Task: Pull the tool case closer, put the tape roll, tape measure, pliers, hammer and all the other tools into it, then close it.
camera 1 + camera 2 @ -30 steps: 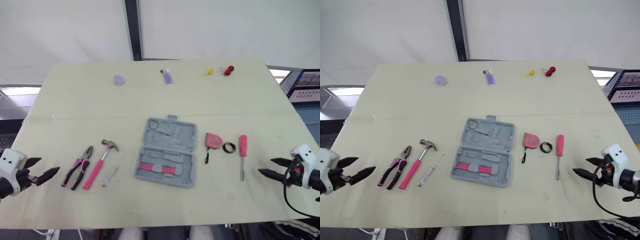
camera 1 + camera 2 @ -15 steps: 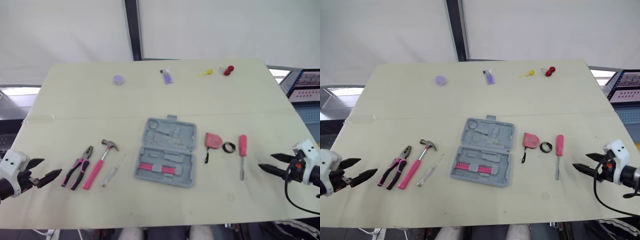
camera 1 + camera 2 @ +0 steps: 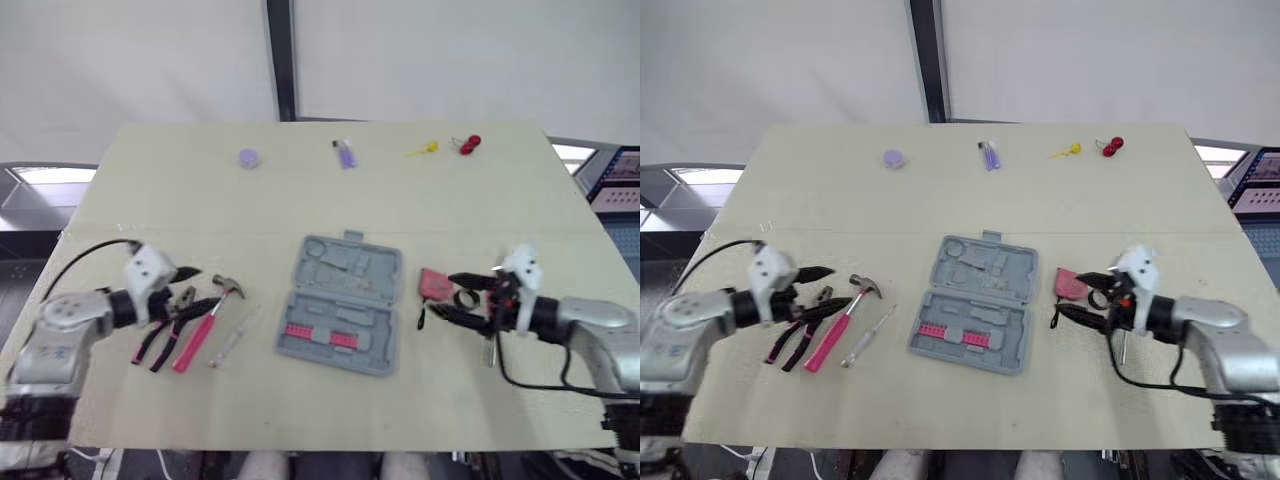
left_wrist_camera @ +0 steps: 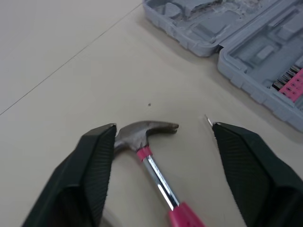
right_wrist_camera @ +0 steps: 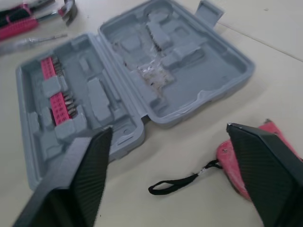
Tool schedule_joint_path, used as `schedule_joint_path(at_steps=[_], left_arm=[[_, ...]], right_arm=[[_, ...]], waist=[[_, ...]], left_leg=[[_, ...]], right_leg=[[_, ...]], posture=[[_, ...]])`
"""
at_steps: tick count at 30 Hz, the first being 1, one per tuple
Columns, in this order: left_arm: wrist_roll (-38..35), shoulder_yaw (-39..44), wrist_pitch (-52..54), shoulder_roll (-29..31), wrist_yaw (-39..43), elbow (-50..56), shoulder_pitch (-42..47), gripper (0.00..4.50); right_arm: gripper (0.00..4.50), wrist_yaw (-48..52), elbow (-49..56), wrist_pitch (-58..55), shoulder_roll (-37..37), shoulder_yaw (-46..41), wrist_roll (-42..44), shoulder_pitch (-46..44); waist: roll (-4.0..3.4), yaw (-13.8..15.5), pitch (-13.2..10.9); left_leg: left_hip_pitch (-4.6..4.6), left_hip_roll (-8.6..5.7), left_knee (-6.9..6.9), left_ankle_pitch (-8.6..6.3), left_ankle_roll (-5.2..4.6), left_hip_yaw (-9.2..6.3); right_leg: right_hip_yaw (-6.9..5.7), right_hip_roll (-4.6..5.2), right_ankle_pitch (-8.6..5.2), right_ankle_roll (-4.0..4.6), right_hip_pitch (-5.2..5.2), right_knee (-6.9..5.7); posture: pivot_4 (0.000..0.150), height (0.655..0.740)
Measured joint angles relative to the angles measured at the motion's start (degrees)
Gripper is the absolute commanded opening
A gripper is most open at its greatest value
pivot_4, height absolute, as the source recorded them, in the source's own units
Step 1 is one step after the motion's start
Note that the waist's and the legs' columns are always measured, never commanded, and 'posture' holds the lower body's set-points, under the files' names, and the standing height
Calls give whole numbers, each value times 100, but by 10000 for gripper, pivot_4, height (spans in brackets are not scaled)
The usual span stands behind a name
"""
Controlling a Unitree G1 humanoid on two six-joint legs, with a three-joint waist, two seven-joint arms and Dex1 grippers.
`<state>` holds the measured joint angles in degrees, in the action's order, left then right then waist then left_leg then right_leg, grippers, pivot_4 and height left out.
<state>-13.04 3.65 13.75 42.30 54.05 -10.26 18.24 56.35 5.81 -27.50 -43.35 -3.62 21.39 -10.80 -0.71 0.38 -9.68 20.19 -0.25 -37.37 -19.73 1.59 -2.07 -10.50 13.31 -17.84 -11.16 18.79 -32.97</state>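
- while nothing is packed yet, the left jaws stand wide open and empty over the head of the hammer (image 4: 147,130). both fingers are well above it, touching nothing.
- the pliers (image 3: 165,335) lie just left of the hammer, and a thin clear-handled screwdriver (image 3: 228,347) lies just right of it.
- the hammer is probably head-heavy and stiff, so a hold on the pink handle close to the head should keep it from swinging.
- the tool case (image 3: 342,317) lies open and flat in the middle of the surface (image 3: 300,210), between the two arms. it looks like light, rigid moulded plastic that should slide easily, and its left and right edges near the hinge are the places to pinch for the pull.
- the tape measure (image 3: 435,283) lies just right of the case, its black strap (image 5: 180,182) trailing loose. it is a hard, compact body, best taken across its sides and not by the limp strap.
- the right jaws are wide open and empty, hanging by the tape measure and about the small black tape roll (image 3: 1098,296). the roll is low and light and likely to skid, so pinch its wall.
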Motion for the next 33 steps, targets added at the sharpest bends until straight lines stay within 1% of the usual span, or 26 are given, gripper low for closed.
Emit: schedule_joint_path(at_steps=[2, 3, 4, 5, 6, 11, 14, 19, 22, 29, 33], left_arm=[[112, -256, 3, -188, 34, -286, 361, 10302], [193, -411, 11, -319, 55, -424, 583, 5035], [241, -539, 23, -419, 73, -483, 753, 327], [283, -702, 36, -554, 116, -575, 949, 0], [322, -818, 48, -649, 150, -645, 1074, 0], [590, -1234, 26, -1082, 203, -1480, 1539, 0], [844, -1475, -86, -1121, 244, -1965, 1698, 0], [1013, -1535, -303, -1250, 247, -2455, 1885, 0], [1053, -1526, -460, -1385, 196, -2644, 2015, 0], [1094, -1527, -507, -1640, 165, -2665, 2010, 0], [1102, -1526, -492, -1673, 142, -2641, 1981, 0]], right_arm=[[16048, -99, 53, 43, 7, 185, -225, 34], [10120, -141, 83, 78, 25, 292, -298, 42], [5846, -185, 96, 100, 92, 362, -357, 37], [1225, -262, 102, 125, 194, 452, -431, 24], [180, -325, 103, 137, 263, 551, -482, -2], [180, -657, -71, 235, 457, 832, -931, -176], [180, -756, -148, 244, 565, 940, -1076, -250], [180, -821, -183, 244, 672, 1038, -1205, -325], [180, -826, -187, 243, 748, 1125, -1255, -374], [180, -824, -215, 228, 753, 1234, -1354, -419], [180, -823, -220, 227, 753, 1239, -1363, -434]], waist=[[1, -12, 0], [2, -10, 0], [6, -16, 2], [9, -29, 5], [10, -42, 6], [10, -75, 5], [10, -65, 5], [12, -30, 6], [12, -45, 6], [12, -56, 6], [12, -52, 6]], left_leg=[[2, 0, 1, 0, 0, 0], [3, 0, 0, 0, 0, 0], [3, 0, -1, 0, 0, 0], [2, 0, -1, 0, 0, 0], [2, 0, -1, 0, 0, 2], [0, 2, 5, 0, -1, 3], [2, 1, 4, 0, -1, 3], [10, 1, -11, 0, -1, 1], [10, 1, -11, 0, -1, 0], [10, 1, -9, 0, -1, 1], [10, 1, -10, 0, -1, 1]], right_leg=[[0, -1, 0, 0, 5, -8], [0, -1, 0, 0, 5, -8], [0, -1, 0, 0, 5, -9], [0, -1, 0, 0, 5, -10], [0, -1, 0, 0, 5, -10], [0, -3, 0, 0, 9, -10], [0, -3, 0, 0, 10, -12], [0, -3, 0, 0, 10, -13], [0, -3, 0, 1, 10, -15], [0, -3, 0, 0, 11, -15], [0, -3, 0, 1, 11, -16]], posture=[[1500, 7400], [1500, 7400], [1500, 7400], [1500, 7400], [1500, 7400], [1500, 7400], [1500, 7400], [1500, 7400], [1500, 7400], [1500, 7400], [1500, 7400]])
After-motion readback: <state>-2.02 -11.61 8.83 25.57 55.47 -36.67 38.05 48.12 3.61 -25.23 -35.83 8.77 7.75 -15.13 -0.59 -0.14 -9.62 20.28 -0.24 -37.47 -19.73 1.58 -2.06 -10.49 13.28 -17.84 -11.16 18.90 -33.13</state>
